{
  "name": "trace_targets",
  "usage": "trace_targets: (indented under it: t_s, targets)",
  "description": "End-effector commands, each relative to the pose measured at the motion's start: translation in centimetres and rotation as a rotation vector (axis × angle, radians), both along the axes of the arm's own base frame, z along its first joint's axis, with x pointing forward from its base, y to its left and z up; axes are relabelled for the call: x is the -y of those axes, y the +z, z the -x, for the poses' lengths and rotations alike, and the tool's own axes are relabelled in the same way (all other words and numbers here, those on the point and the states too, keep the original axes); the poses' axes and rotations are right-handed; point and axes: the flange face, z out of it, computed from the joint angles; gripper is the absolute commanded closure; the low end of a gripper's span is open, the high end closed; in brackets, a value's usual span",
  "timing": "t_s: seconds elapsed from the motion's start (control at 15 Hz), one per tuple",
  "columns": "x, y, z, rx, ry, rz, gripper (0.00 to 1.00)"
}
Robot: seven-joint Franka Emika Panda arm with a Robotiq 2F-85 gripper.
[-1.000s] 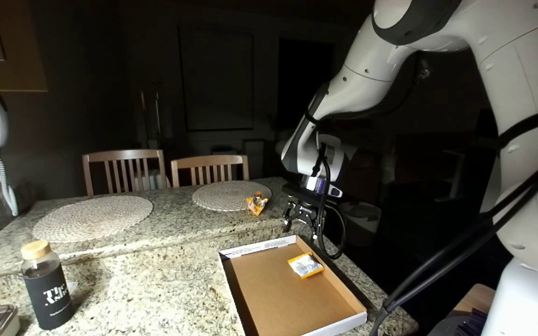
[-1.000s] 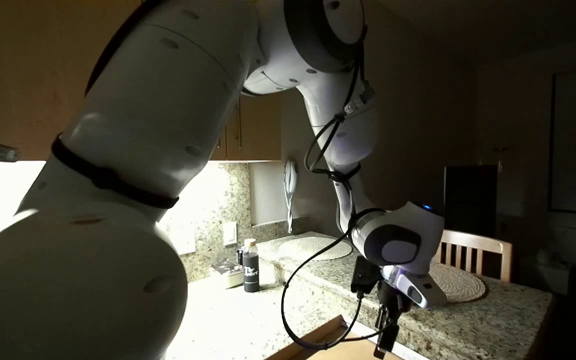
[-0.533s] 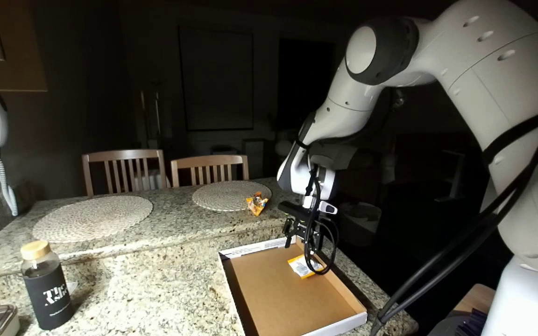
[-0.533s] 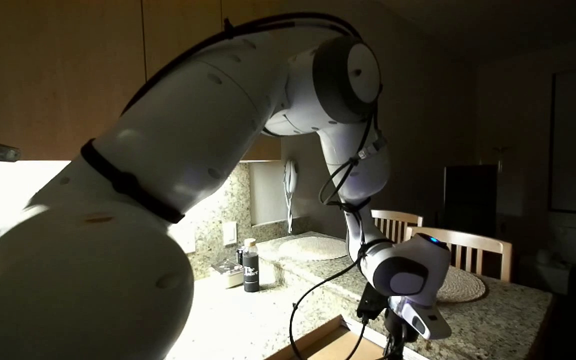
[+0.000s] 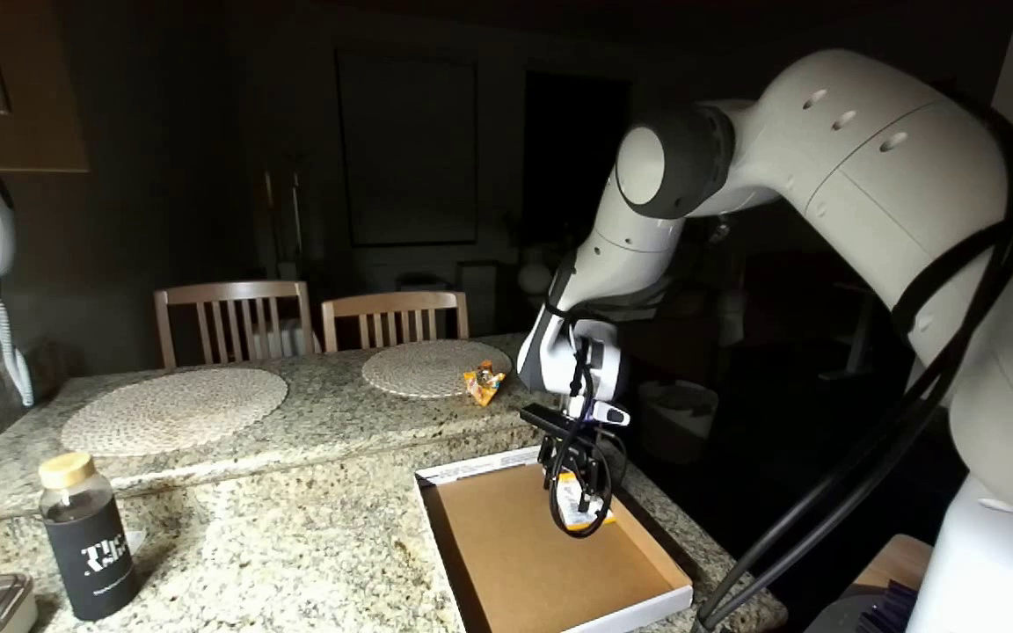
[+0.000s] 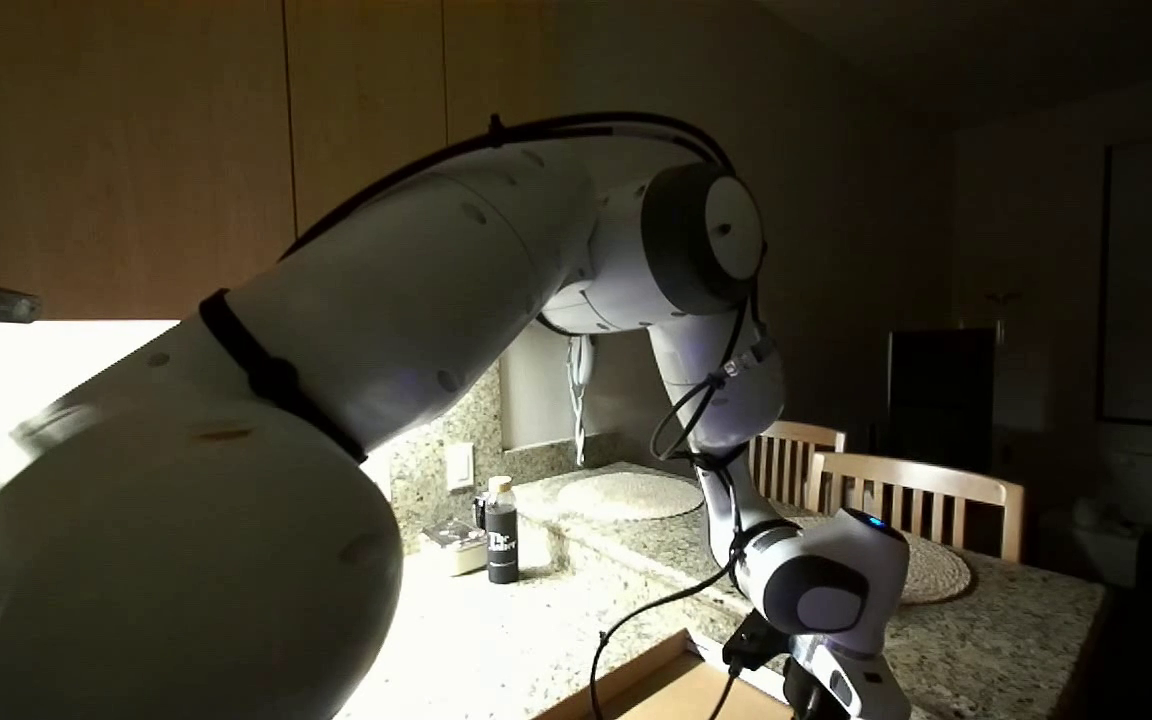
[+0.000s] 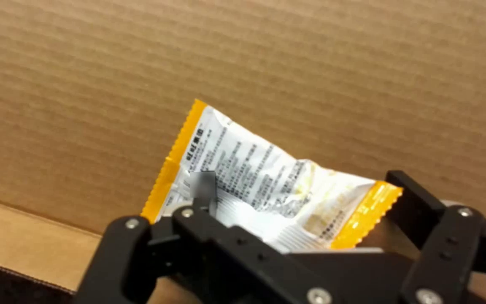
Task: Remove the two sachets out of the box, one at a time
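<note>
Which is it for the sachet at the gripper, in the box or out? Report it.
In: the wrist view shows the sachet against brown cardboard, and an exterior view shows it inside the low-walled box.

An exterior view looks down across the counter [image 5: 295, 563] toward chairs [image 5: 232, 293] at 9 o'clock, the arm [image 5: 876, 167] filling the 3 o'clock side. From close beside the arm, which looms at 8 o'clock, an exterior view looks past it to the bottle [image 6: 502, 548] at 7 o'clock, its bottom edge cropping the box [image 6: 676, 690]. Both exterior views share box, bottle, chairs and arm. The wrist view peers down closely on a sachet [image 7: 264, 173] and the box floor, the gripper [image 7: 298, 182] along the 6 o'clock edge.
</note>
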Motion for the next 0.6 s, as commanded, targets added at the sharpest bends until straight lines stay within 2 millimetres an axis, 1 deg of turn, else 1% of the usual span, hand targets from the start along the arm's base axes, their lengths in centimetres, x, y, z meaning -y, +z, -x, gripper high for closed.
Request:
trace_targets:
  t_s: [0.0,0.33,0.53]
  targets:
    - [0.2,0.1,-1.0,-0.041,-0.015,-0.012,0.26]
    - [-0.6,2.5,-1.8,-0.016,0.051,-0.102,0.59]
    - [-1.6,3.8,-2.1,-0.008,0.123,-0.195,0.80]
